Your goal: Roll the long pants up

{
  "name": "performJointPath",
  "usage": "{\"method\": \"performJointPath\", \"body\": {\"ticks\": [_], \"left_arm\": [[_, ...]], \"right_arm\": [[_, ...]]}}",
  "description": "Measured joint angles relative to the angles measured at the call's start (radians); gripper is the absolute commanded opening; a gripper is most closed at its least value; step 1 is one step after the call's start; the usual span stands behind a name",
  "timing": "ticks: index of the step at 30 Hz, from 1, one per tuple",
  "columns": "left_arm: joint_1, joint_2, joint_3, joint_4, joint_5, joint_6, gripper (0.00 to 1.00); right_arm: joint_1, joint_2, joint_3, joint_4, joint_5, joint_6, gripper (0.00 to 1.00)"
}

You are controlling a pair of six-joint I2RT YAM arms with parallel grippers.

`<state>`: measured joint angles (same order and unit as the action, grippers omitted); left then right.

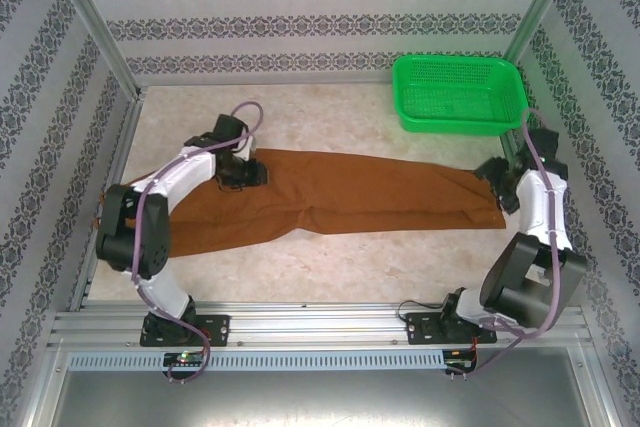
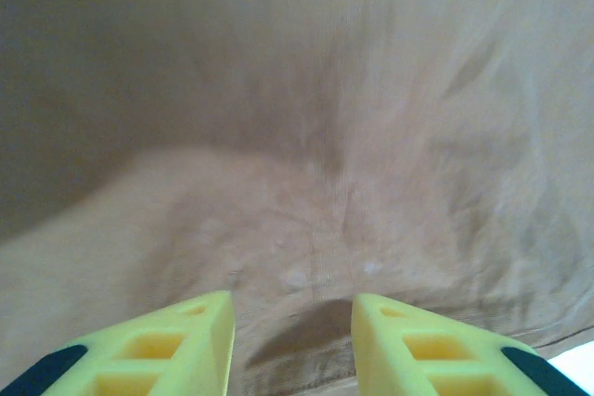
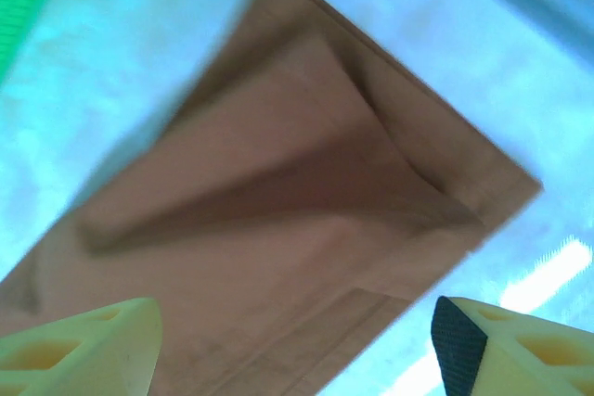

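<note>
The long pants (image 1: pixel 380 192) lie flat across the table as a rust-brown strip running from the left side to the right. My left gripper (image 1: pixel 247 173) hovers on their upper left part. In the left wrist view its yellow fingers (image 2: pixel 200 340) stand apart over wrinkled cloth (image 2: pixel 325 136), with nothing pinched between them. My right gripper (image 1: pixel 494 173) is at the right end of the pants. In the right wrist view it (image 3: pixel 297 350) is wide open above the hemmed leg end (image 3: pixel 278 201), which has a raised fold.
A green basket (image 1: pixel 458 94) stands at the back right, just beyond the right arm. Patterned walls and metal posts enclose the pale table (image 1: pixel 330 267). An aluminium rail (image 1: pixel 320 322) carrying both arm bases runs along the near edge.
</note>
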<state>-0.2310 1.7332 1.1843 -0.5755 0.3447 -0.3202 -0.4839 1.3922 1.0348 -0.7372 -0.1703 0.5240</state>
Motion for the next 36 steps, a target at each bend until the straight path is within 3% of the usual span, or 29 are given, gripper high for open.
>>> {"method": "performJointPath", "body": {"ticks": [6, 16, 18, 19, 20, 21, 25, 29, 32, 36], "left_arm": [[-0.03, 0.136, -0.017, 0.032, 0.023, -0.001, 0.33], [-0.029, 0.135, -0.02, 0.047, 0.025, -0.001, 0.29], [-0.029, 0.135, -0.02, 0.049, 0.024, 0.0, 0.25], [-0.029, 0.135, -0.021, 0.05, 0.021, 0.0, 0.24], [-0.029, 0.135, -0.022, 0.051, 0.019, 0.0, 0.23], [-0.029, 0.135, -0.022, 0.05, 0.017, 0.0, 0.22], [-0.029, 0.135, -0.022, 0.05, 0.005, 0.003, 0.18], [-0.029, 0.094, -0.041, 0.05, -0.05, -0.005, 0.4], [0.004, -0.066, -0.106, 0.041, -0.146, -0.058, 0.53], [0.21, -0.422, -0.219, 0.052, -0.225, -0.183, 0.64]], "right_arm": [[-0.101, 0.084, -0.102, 0.052, -0.121, 0.058, 0.78], [-0.109, 0.186, -0.082, 0.138, -0.139, 0.102, 0.74], [-0.109, 0.221, -0.073, 0.147, -0.139, 0.106, 0.6], [-0.109, 0.238, -0.069, 0.15, -0.141, 0.103, 0.47], [-0.109, 0.248, -0.067, 0.154, -0.143, 0.108, 0.28], [-0.109, 0.254, -0.067, 0.158, -0.143, 0.107, 0.0], [-0.109, 0.249, -0.062, 0.154, -0.141, 0.106, 0.0], [-0.109, 0.183, -0.039, 0.127, -0.111, 0.105, 0.0], [-0.109, 0.148, 0.011, 0.11, -0.098, 0.095, 0.0], [-0.109, 0.142, 0.035, 0.119, -0.1, 0.087, 0.0]]}}
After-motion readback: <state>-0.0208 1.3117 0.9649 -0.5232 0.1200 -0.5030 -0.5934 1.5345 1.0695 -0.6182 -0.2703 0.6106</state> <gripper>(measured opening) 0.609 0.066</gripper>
